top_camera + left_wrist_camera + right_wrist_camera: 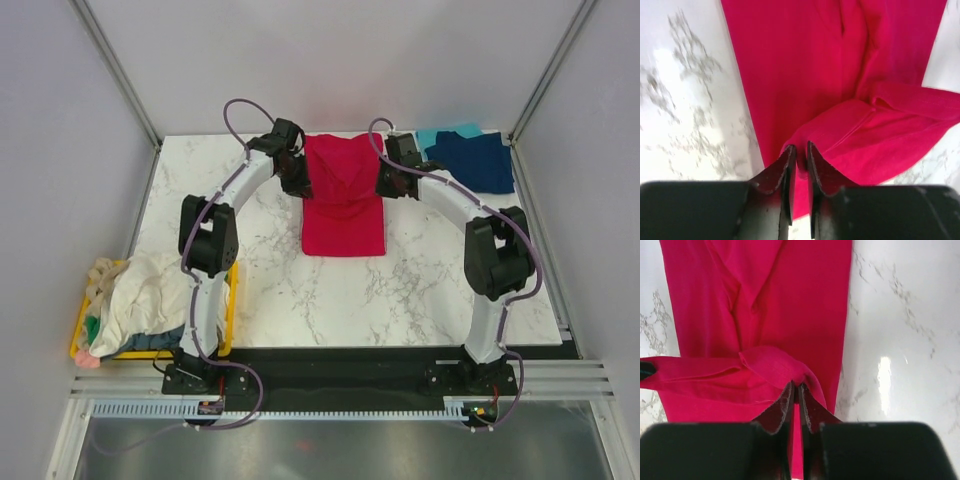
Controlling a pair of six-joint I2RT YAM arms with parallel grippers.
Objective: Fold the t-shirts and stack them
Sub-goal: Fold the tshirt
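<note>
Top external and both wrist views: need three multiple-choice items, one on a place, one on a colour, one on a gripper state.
1. Where on the table does the navy t-shirt lie?
A) far right corner
B) near left corner
C) centre

2. What colour is the middle t-shirt?
A) teal
B) cream
C) crimson red

3. How is the left gripper?
A) wide open
B) shut on the middle t-shirt
C) out of view

Key:
1 A, the top view shows it at the far right corner.
2 C, it reads crimson in all three views.
3 B, the left wrist view shows the fingers pinching red fabric.
</note>
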